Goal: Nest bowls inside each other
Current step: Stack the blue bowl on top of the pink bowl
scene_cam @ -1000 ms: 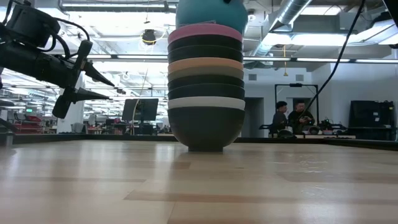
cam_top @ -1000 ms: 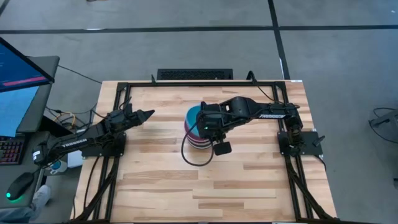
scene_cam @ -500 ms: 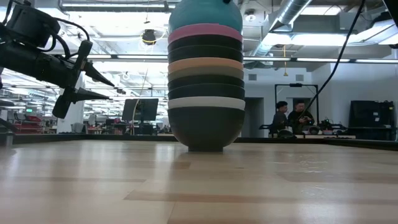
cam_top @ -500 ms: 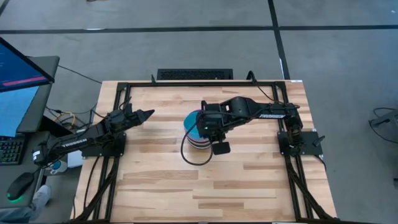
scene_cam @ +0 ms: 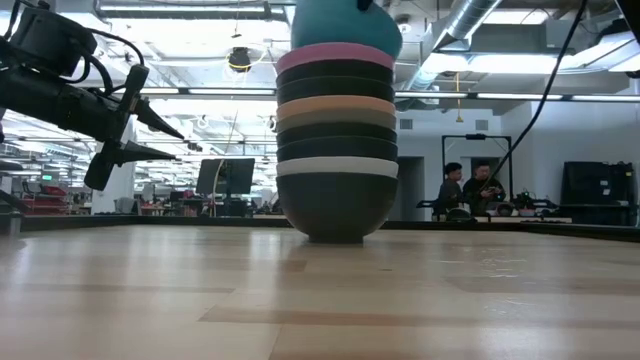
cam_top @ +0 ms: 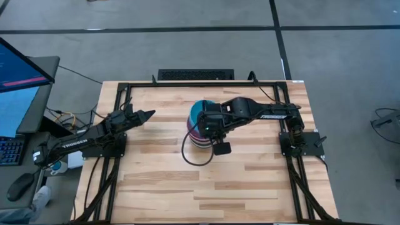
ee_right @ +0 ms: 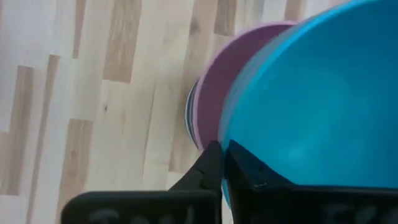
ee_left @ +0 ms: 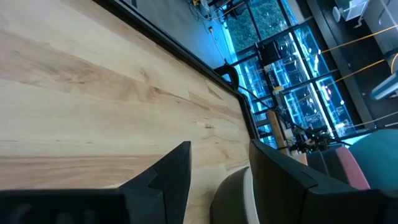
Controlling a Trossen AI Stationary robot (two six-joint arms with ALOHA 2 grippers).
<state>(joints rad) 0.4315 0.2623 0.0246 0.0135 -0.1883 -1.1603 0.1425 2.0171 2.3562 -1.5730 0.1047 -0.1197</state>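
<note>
One stack of bowls is standing at the centre of the low view, on the desk: a dark bowl at the bottom, then a white rim, more dark ones, an orange one, more dark ones, a pink bowl and the blue bowl on top, sitting a little off to the right of the column. The right gripper is pinching the blue bowl's rim, its jaws shut onto the thin wall, as the right wrist view is showing. Judging from this, the last bowl is being seated; the next move likely calls for centring it over the pink one, pressing it down level, then letting go without tipping the tall stack.

Farther off, at the left of the high view, the left gripper is waiting above the desk well apart from the stack, its jaws parted and holding nothing. Nothing but the stack is standing between the arms. Beyond the desk, two people are sitting in the room behind, right of centre.
</note>
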